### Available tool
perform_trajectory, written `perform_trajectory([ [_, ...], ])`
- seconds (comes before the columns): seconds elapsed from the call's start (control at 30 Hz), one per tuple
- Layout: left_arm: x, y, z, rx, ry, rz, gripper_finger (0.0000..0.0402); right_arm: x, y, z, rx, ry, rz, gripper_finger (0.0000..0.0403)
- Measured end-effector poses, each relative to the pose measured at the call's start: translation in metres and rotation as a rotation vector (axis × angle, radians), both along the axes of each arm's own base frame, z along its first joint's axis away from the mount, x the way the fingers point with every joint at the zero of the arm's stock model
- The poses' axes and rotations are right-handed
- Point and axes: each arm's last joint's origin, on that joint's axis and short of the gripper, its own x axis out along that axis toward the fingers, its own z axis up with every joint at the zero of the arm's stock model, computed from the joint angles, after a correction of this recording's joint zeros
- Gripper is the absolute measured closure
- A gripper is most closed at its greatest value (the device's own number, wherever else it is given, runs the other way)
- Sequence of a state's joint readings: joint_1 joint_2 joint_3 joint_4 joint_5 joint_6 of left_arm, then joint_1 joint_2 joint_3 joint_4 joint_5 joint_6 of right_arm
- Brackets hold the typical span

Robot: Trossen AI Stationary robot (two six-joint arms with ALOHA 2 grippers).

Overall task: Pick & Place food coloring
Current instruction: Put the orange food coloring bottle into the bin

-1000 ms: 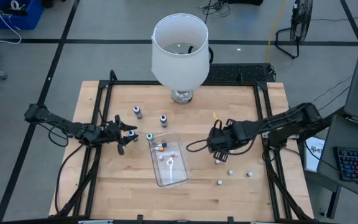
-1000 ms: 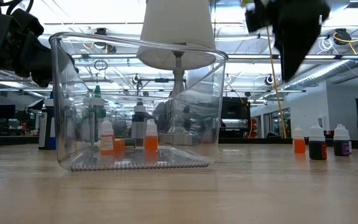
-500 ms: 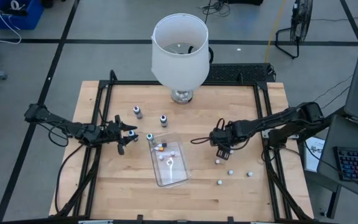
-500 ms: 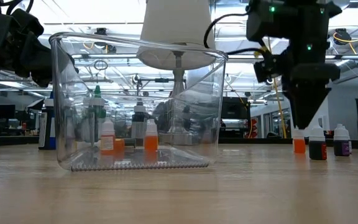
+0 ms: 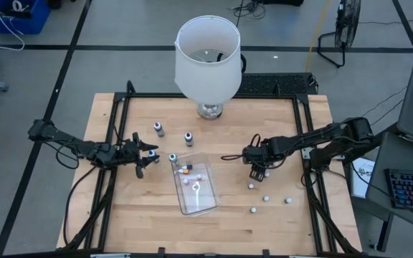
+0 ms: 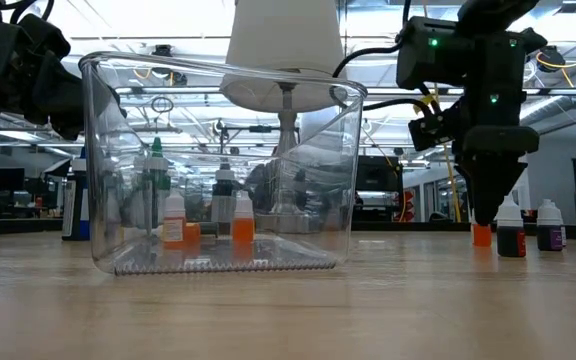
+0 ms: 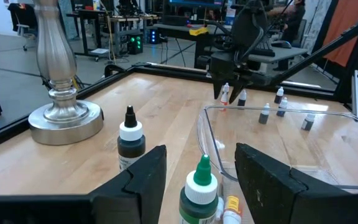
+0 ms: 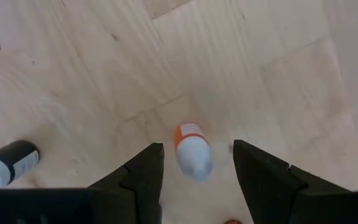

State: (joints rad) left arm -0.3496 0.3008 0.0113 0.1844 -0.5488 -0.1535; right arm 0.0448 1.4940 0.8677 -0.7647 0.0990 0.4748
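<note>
The right gripper (image 5: pixel 258 174) hangs nose-down right of the table's (image 5: pixel 307 222) centre, its fingers spread wide and holding nothing, and the orange bottle (image 8: pixel 192 149) stands directly below it, in the gap between the two fingers as the right wrist view shows. That bottle is upright, long axis vertical, white cap pointing up at the camera, so a straight drop would put the fingers either side of it; in the low view the gripper tip is just above the orange body (image 6: pixel 481 235). From the clear tray (image 5: pixel 208 204) at mid-table this bottle lies toward 3 o'clock, and the right arm is plainly the nearer one. The left gripper (image 5: pixel 146 154) waits at about 9 o'clock from the tray, fingers open and empty, with a green-capped bottle (image 7: pixel 198 193) just ahead of them. By my count in the high view: about five loose bottles on the right side of the table (the orange one plus four toward 4 to 5 o'clock from the tray), four on the left and upper side, and roughly four already lying in the tray, though those are too small to count surely. One tray, one white lampshade (image 5: pixel 206 54) at 12 o'clock.
</note>
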Motion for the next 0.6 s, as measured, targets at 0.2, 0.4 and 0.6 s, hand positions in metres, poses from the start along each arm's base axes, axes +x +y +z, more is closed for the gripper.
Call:
perform_trajectory([
  [0.2,0.0,0.0,0.0,0.0,0.0,0.0,0.021,0.0003,-0.0006,0.0,-0.001,-0.002,0.006,0.0225],
  [0.4,0.0,0.0,0.0,0.0,0.0,0.001,0.0211,0.0011,-0.0005,0.0001,-0.002,-0.01,0.017,0.0259],
  [0.6,0.0,0.0,0.0,0.0,0.0,0.0,0.021,0.0017,-0.0002,0.0,0.026,-0.014,0.023,0.0295],
])
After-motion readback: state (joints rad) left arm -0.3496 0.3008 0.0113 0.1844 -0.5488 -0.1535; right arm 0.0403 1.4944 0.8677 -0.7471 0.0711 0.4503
